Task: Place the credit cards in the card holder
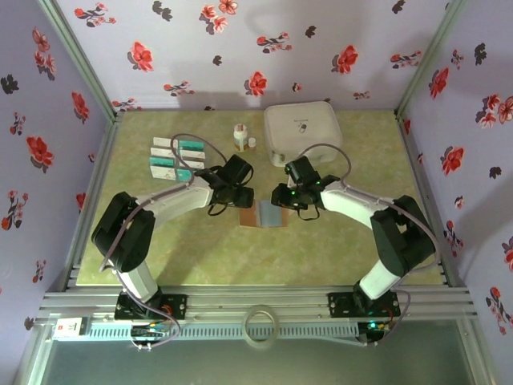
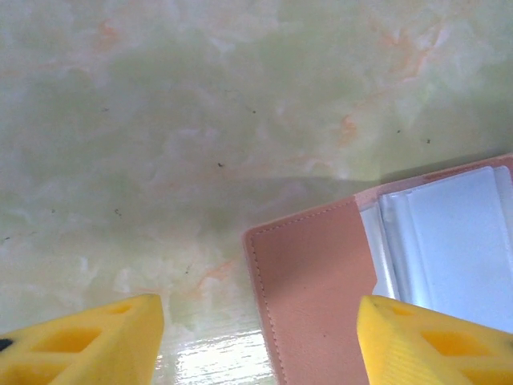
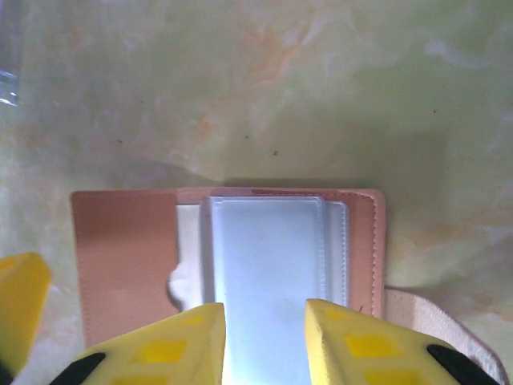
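The card holder (image 1: 251,215) lies open on the table between both grippers, its reddish-brown flap (image 2: 317,289) to the left and its clear plastic sleeves (image 3: 268,257) to the right. My left gripper (image 2: 260,345) is open, its yellow fingers (image 2: 88,341) set wide on either side of the flap's left edge. My right gripper (image 3: 264,341) hangs just over the sleeves with a narrow gap between its fingertips, open and holding nothing. The credit cards (image 1: 176,158), white and teal, lie in rows at the table's back left, away from both grippers.
A large white zip case (image 1: 303,134) sits at the back centre, with a small white bottle (image 1: 240,136) to its left. A beige strap (image 3: 437,321) sticks out from the holder's right side. Floral walls enclose the green table (image 1: 353,249).
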Controlling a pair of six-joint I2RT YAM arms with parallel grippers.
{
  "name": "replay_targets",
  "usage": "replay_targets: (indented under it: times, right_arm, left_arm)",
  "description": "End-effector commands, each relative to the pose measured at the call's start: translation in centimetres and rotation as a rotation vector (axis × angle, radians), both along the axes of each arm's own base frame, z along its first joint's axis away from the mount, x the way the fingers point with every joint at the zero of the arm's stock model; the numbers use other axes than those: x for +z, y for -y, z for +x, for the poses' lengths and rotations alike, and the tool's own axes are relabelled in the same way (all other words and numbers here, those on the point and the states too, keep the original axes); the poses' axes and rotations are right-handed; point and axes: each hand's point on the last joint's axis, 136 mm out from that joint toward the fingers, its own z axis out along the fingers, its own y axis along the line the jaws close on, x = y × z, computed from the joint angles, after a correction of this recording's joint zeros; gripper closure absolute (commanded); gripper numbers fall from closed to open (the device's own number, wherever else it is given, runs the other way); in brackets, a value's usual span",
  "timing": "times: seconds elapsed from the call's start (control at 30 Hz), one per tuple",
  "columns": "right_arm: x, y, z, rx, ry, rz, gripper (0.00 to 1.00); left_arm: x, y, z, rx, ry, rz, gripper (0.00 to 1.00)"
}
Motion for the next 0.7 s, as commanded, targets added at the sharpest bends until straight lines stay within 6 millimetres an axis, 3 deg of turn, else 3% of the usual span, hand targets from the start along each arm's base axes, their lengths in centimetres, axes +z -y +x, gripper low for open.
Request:
replay_targets:
  times: [0.0,0.33,0.67]
  right_arm:
    - [-0.3,-0.5,0.6,0.010,-0.009,0.027,0.73]
    - [-1.3,-1.0,1.6,0.010,-0.029,0.045,0.80]
    - [-1.4,-1.6,2.0,0.014,-0.034,0.068,0.83]
  left_arm:
    - [-0.1,0.9,-0.8,0.009,-0.027,-0.028,0.38]
    - [-0.4,2.6,-1.5,-0.018,-0.029,-0.033,0.46]
    - [-3.8,2.3,-2.3,-0.038,-0.064,0.021,0.50]
